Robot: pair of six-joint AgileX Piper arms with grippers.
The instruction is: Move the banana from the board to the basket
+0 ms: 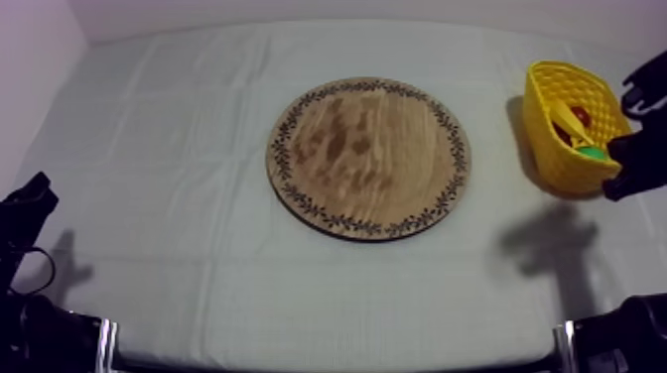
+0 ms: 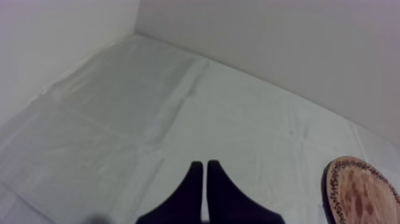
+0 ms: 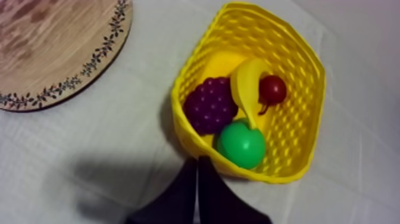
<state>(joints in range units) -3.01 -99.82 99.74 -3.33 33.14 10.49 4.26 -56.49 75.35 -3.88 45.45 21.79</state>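
The right arm [image 1: 635,139] comes in at the worktop's [image 1: 199,149] right edge, and the right end effector [image 3: 198,161] hangs just outside the rim of the yellow basket [image 3: 297,119], fingers pressed together on nothing. The left arm [image 1: 25,213] sits low at its own side, the left end effector [image 2: 205,164] likewise a narrow closed wedge, well apart from the one wooden board [image 1: 367,159]. The one basket holds four toy fruits: one banana [image 3: 247,83] between one bunch of grapes [image 3: 209,106] and one small red fruit [image 3: 272,89], and one green fruit [image 3: 241,145].
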